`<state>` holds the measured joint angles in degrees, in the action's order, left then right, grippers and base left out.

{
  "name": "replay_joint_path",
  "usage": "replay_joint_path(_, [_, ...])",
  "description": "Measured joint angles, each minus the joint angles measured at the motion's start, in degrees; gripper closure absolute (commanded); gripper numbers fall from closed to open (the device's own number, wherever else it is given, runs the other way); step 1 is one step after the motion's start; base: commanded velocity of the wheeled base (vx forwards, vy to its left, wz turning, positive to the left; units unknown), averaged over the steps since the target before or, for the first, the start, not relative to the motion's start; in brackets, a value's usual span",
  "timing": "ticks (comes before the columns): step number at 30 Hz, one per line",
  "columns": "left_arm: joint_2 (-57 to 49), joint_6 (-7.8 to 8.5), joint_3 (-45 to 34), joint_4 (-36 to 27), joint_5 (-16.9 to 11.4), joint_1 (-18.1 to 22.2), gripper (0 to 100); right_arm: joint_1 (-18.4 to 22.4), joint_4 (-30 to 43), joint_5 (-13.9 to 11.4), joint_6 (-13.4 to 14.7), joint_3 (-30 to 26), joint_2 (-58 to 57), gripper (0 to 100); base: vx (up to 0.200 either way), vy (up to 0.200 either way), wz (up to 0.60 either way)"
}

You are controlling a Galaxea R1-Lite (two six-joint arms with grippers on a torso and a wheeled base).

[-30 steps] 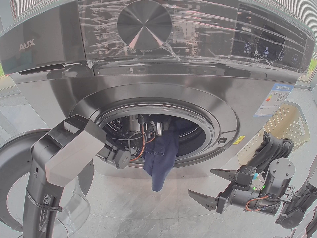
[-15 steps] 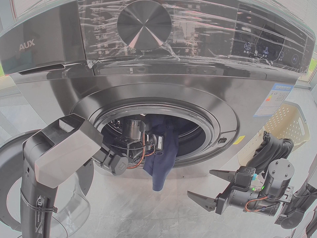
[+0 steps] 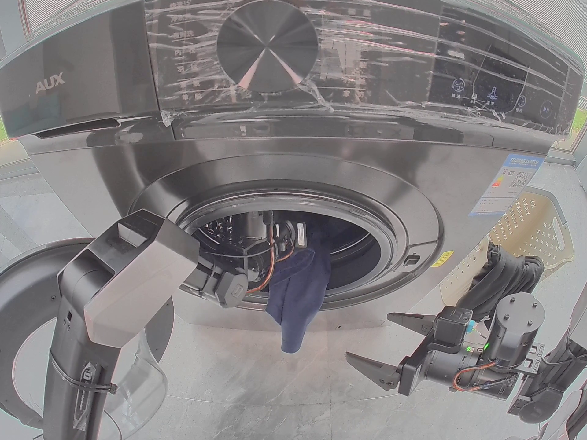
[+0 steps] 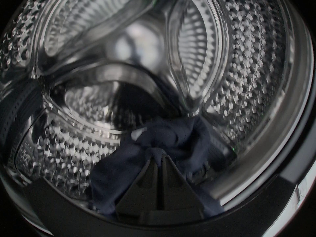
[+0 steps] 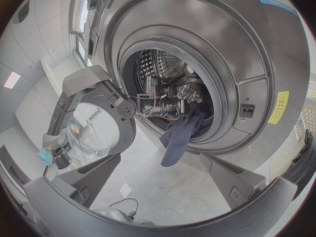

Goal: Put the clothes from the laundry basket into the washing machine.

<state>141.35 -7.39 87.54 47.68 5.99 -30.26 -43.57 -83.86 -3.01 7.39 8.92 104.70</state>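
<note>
Facing the washing machine (image 3: 342,172), we find its round door (image 3: 24,300) swung open on our left and the drum (image 4: 250,66) holding nothing that we can see but one piece of cloth. The laundry basket (image 3: 538,227) stands on the floor to the right of the machine, just beside its front corner, with a bundle of dark clothes (image 3: 504,279) slumped over its near rim. A navy garment (image 3: 302,294) lies half in and half out: its upper part is inside the drum, and the rest drapes over the lip of the opening and hangs toward the floor. Our left gripper (image 4: 158,155) is inside the drum, its fingers (image 4: 144,188) drawn almost together and pinching a bunched fold of that garment at their tips. Our right gripper (image 3: 370,337) hangs low in front of the machine, between the opening and the basket, spread wide and holding nothing. We judge the step in hand to be loading the navy garment, only partly done. The next move calls for carrying the pinched fold deeper toward the back of the drum, so the hanging tail is drawn over the lip, and only then letting go. Released too near the opening, the tail's weight could pull the garment back out. The right gripper looks well placed to take the dark clothes afterwards.
</note>
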Motion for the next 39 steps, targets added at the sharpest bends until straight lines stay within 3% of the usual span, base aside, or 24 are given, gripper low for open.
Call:
replay_joint_path(10, [5.89, -1.80, 16.73, 5.23, 5.01, 1.43, 100, 0.02, -0.06, -0.02, -0.02, 0.22, 0.01, 0, 0.000, 0.000, 0.00])
replay_joint_path(19, [8.16, -2.24, 21.00, 5.74, 5.69, 1.76, 100, 0.07, -0.06, -0.05, -0.02, 0.20, 0.04, 0, 0.000, 0.000, 0.00])
replay_joint_path(20, [8.27, -2.27, 20.33, 5.74, 5.67, 1.68, 0, 0.07, -0.04, -0.02, -0.02, 0.20, 0.06, 0, 0.000, 0.000, 0.00])
replay_joint_path(27, [7.57, -2.22, 14.63, 4.44, 5.67, 1.13, 0, 0.07, -0.06, -0.05, 0.00, 0.11, 0.06, 0, 0.000, 0.000, 0.00])
replay_joint_path(39, [-0.85, -1.61, -2.29, -9.85, 4.72, -0.56, 0, 0.02, -0.11, -0.05, 0.00, 0.05, 0.48, 0, 0.000, 0.000, 0.00])
